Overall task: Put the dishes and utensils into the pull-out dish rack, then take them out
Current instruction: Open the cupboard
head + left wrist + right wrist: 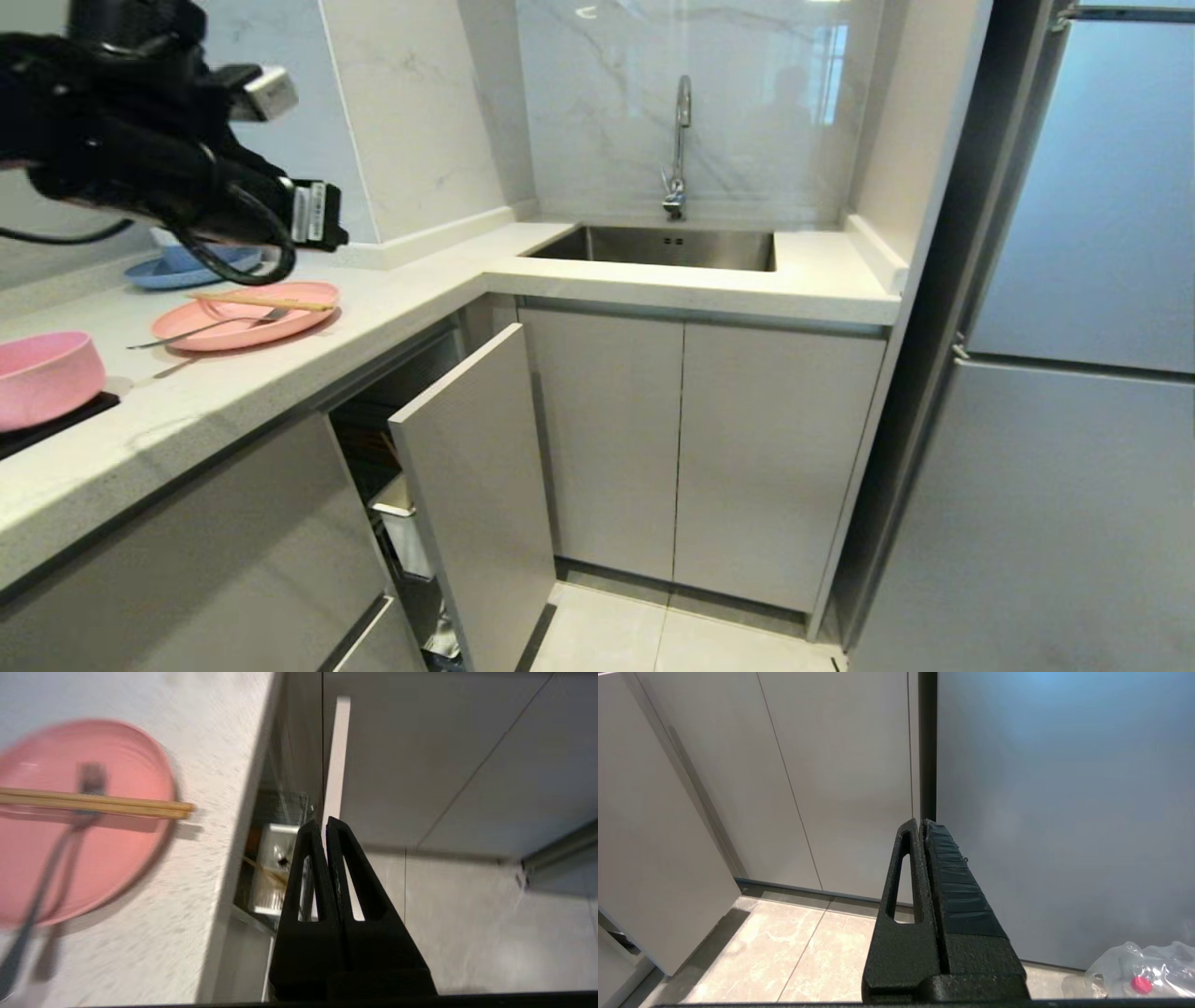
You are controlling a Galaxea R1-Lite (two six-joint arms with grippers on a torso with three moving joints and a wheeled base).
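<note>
A: Start close in. What's nearest?

B: The pull-out dish rack [411, 523], low down behind its narrow cabinet front [476, 485], which stands drawn out from the run of cabinets. Its white utensil caddy [403, 537] shows in the gap; I can't make out any pink dish in it.

A: And on the tabletop [233, 392]?

B: The pink bowl [42, 373] sits at the near left. Further back lies the pink oval plate [245, 315], with the chopsticks [261, 301] laid across it and the fork [210, 329] resting on it, handle pointing off the near rim. Behind that, a blue plate [191, 269].

A: The arms?

B: The left gripper [322, 828] hangs above the tabletop edge, over the open rack, fingers pressed together and holding nothing. The right gripper [922, 828] is parked low by the cabinet doors and fridge, fingers together too, empty.

A: So which step?

B: Loading hasn't begun, I'd judge. Next the left fingers must part, go down to the top edge of the cabinet front, and pull the rack out further.
</note>
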